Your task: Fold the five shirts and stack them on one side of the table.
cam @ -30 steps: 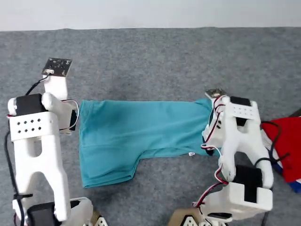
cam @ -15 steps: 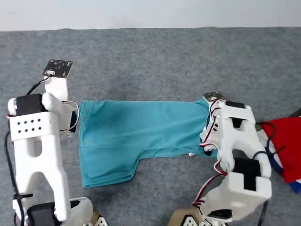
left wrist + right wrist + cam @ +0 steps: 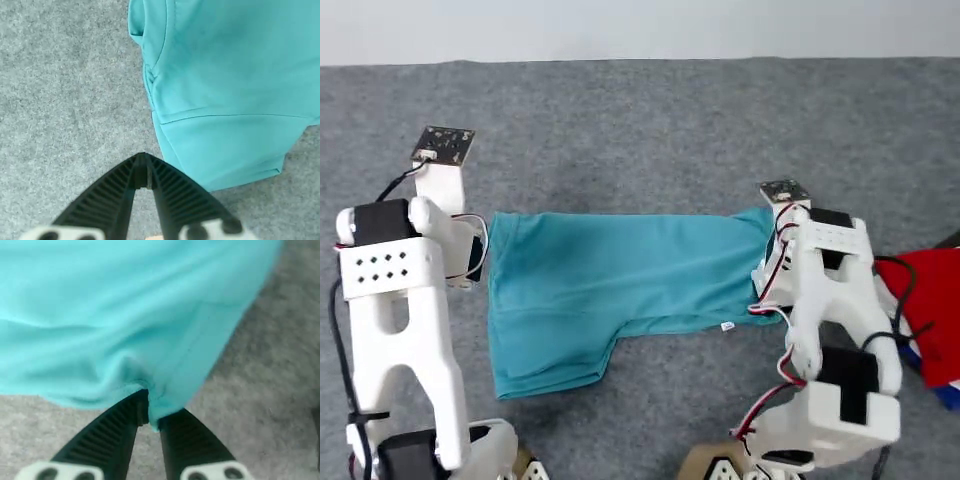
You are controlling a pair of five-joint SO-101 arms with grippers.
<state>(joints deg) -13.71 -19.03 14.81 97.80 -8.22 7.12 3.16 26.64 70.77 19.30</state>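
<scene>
Folding the shirt (image 3: 620,275): right gripper (image 3: 149,412) pinches its end; left gripper (image 3: 145,172), pressed together, sits just beside it; next, likely draw that end across

The left arm (image 3: 420,350), at frame left, is white plastic with black servo blocks and a dotted hole grid. Its fingers (image 3: 175,187) are ribbed black. The right arm (image 3: 840,300) trails red, black and white cables.

Bright, even, diffuse light from above; soft, faint shadows on the table (image 3: 640,130)
</scene>
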